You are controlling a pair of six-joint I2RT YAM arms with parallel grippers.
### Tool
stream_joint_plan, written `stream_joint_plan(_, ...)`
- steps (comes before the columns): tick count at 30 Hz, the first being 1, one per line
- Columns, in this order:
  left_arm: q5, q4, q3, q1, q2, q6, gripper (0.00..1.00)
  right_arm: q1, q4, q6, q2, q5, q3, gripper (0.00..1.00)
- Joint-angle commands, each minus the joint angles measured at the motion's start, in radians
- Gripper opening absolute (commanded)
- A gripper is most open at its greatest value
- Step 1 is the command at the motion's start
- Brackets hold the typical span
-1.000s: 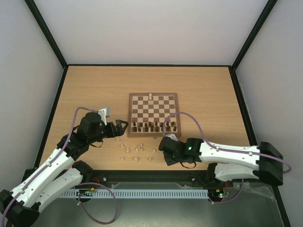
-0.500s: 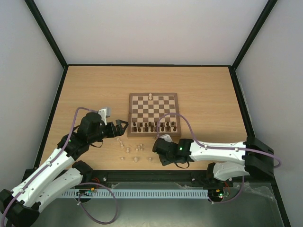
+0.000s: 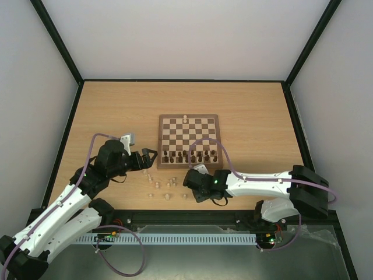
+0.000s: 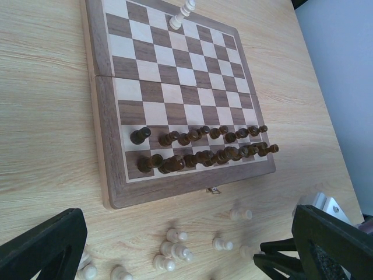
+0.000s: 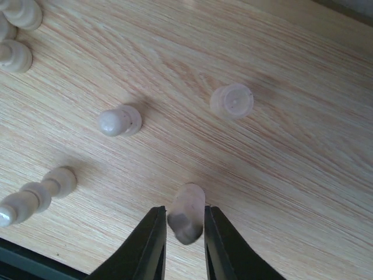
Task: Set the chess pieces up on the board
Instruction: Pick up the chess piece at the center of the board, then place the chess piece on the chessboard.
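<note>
The board (image 3: 160, 140) lies mid-table with two rows of dark pieces (image 3: 190, 156) on its near side and one pale piece (image 3: 185, 118) at its far edge. Several loose pale chess pieces (image 3: 163, 184) lie on the table in front of the board. My right gripper (image 3: 190, 182) is low over them, and in the right wrist view it (image 5: 185, 224) is shut on a pale piece (image 5: 187, 213). My left gripper (image 3: 148, 158) is open wide and empty, left of the board's near corner. In the left wrist view it (image 4: 186, 259) hovers above loose pale pieces (image 4: 175, 251).
In the right wrist view other pale pieces lie near the held one: one (image 5: 119, 121) to its upper left, one standing (image 5: 231, 100) beyond it, one standing (image 5: 35, 195) at the left. The board's metal clasp (image 4: 213, 190) faces the loose pieces.
My right arm has moved left along the table's near side, bringing its gripper in among the loose pale pieces. The left arm has not moved.
</note>
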Motion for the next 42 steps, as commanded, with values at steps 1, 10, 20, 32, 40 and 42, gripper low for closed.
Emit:
stream_joint_plan(1,0.001,0.009,-0.012,-0.002,-0.011,-0.004,1.00,-0.007,-0.022,-0.002,0.019,0.017,0.027,0.17)
stream_joint_plan(10,0.007,0.017,-0.017,-0.002,-0.010,-0.005,0.99,-0.007,-0.073,0.006,-0.002,0.036,0.057,0.04)
stream_joint_plan(20,0.038,0.071,-0.042,-0.002,0.018,-0.002,0.99,-0.286,-0.299,-0.151,-0.020,0.155,0.509,0.03)
stream_joint_plan(32,0.053,0.089,-0.038,-0.004,0.050,0.005,1.00,-0.677,-0.304,-0.385,0.627,0.040,1.107,0.01)
stream_joint_plan(40,0.051,0.080,-0.030,-0.003,0.045,0.006,1.00,-0.741,-0.398,-0.423,0.884,0.020,1.398,0.01)
stream_joint_plan(42,0.050,0.080,-0.029,-0.003,0.045,0.005,1.00,-0.750,-0.404,-0.425,0.903,0.014,1.404,0.01)
